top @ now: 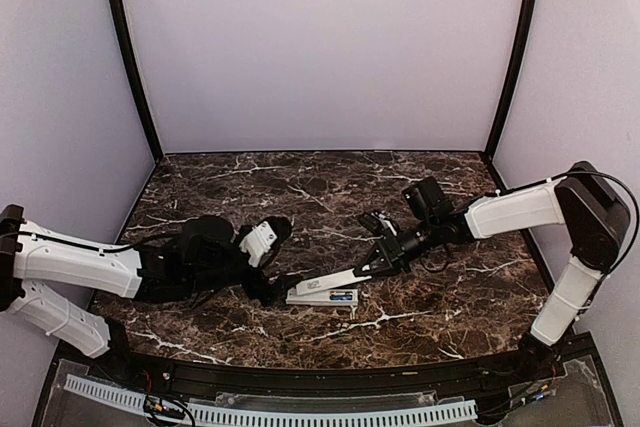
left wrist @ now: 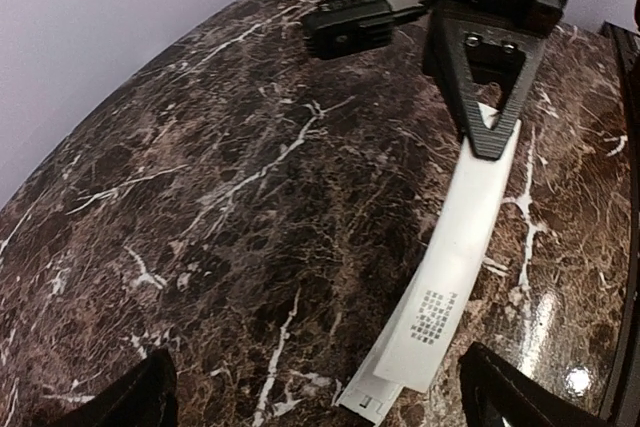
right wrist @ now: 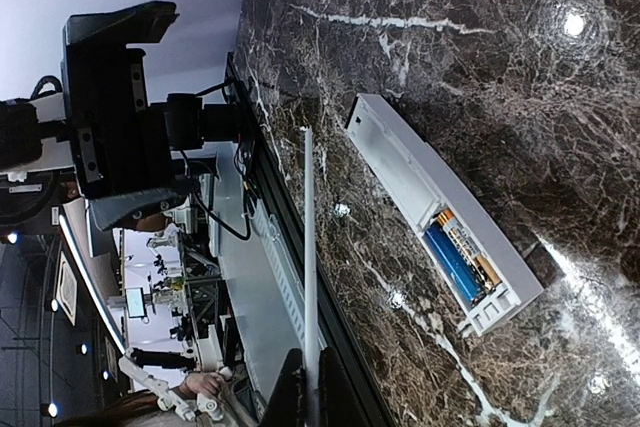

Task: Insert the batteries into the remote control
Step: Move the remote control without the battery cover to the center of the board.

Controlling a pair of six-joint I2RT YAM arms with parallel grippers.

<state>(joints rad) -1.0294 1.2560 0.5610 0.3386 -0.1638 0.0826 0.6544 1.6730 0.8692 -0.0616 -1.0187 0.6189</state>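
The remote control [top: 322, 298] lies on the dark marble table with its battery bay facing up. Two batteries [right wrist: 455, 255] sit side by side in the bay, one blue and one with gold ends; a blue streak marks the batteries [top: 343, 298] in the top view. My right gripper [top: 366, 268] is shut on one end of a thin white cover [top: 335, 281], held slanted above the remote. In the right wrist view the cover [right wrist: 308, 247] is edge-on between the right gripper [right wrist: 308, 399] jaws. My left gripper [left wrist: 320, 409] is open, in the air by the remote's left end [left wrist: 372, 399].
A white perforated cable duct [top: 300, 413] runs along the table's near edge. Lilac walls and black corner posts [top: 130, 57] close in the back and sides. The left arm's body [right wrist: 120, 117] shows in the right wrist view.
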